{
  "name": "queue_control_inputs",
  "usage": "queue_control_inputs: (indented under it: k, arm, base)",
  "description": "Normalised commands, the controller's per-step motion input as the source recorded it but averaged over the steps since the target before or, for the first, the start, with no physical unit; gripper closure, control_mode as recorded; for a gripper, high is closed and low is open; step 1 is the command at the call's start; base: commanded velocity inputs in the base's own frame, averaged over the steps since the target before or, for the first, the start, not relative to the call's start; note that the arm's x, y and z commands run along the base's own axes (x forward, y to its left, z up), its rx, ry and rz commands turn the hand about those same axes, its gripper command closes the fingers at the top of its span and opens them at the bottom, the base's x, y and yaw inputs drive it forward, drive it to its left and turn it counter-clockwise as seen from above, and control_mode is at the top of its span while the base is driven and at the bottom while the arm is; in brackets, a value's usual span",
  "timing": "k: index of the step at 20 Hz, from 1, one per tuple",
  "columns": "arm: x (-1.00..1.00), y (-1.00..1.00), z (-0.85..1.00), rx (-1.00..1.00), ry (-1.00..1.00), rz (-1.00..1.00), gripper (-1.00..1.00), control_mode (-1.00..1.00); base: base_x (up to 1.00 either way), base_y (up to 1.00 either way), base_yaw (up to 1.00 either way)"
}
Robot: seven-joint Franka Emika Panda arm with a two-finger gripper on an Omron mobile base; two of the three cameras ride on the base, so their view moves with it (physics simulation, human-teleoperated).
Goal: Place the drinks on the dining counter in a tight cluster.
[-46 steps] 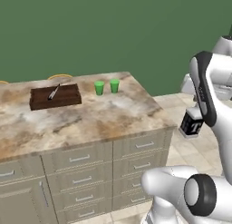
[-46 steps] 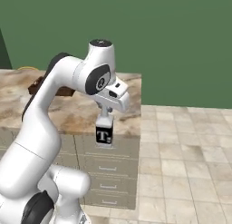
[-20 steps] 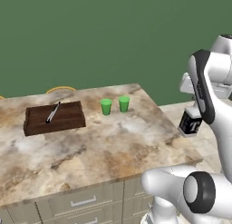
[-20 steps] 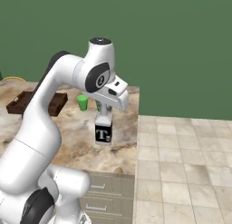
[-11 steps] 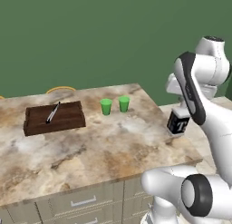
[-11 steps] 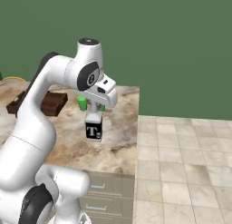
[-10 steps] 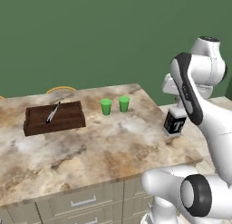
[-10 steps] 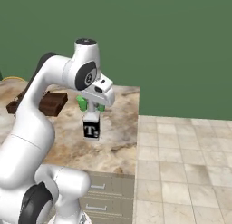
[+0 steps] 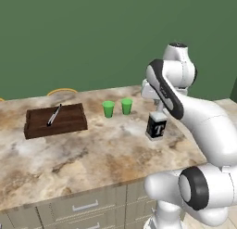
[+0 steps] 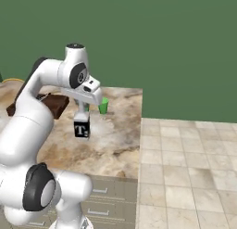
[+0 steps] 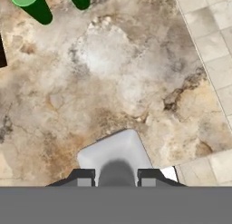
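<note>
Hanging from the gripper (image 9: pixel 157 113) in the left base view, the dark bottle (image 9: pixel 156 127) with its white "T" sits just over the counter (image 9: pixel 92 154), near the right end of the slab; whether its base touches the stone I cannot tell. Two green cups (image 9: pixel 117 107) stand a little way behind it and a dark tray (image 9: pixel 56 121) lies well off to the left, so the stone around the bottle is bare and open.

From the right base view the gripper (image 10: pixel 82 113) is closed on the bottle (image 10: pixel 82 129) at its top, fingers pinching the cap or neck. The bottle hangs upright. It looks squat, stiff and light, with a broad base that should stand steady; the neck seems the sensible place to hold it. The counter's (image 10: pixel 118 144) right edge drops to the tiled floor (image 10: pixel 185 168) not far off, so any shift should go inward.

In the hand view the pale cap (image 11: pixel 113 153) sits between the two fingers (image 11: pixel 83 177), marbled stone (image 11: pixel 99 82) beneath, a cup (image 11: pixel 31 4) at the top, and the counter's edge and tiles along the right side.
</note>
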Motion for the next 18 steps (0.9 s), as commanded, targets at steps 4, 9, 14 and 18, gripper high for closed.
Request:
queue_control_inputs:
  k: [4,9,14,18]
  arm:
    - [0.03,0.19,-0.42,-0.02,0.05,0.00,1.00,-1.00]
    - [0.07,0.26,-0.25,-0.05,0.06,0.00,1.00,-1.00]
    - [0.20,0.26,0.00,0.00,0.00,0.00,1.00,-1.00]
    - [0.40,0.11,-0.13,0.00,0.00,0.00,1.00,-1.00]
  base:
    - [0.00,0.00,0.00]
    - [0.00,0.00,0.00]
    - [0.00,0.00,0.00]
    - [0.00,0.00,0.00]
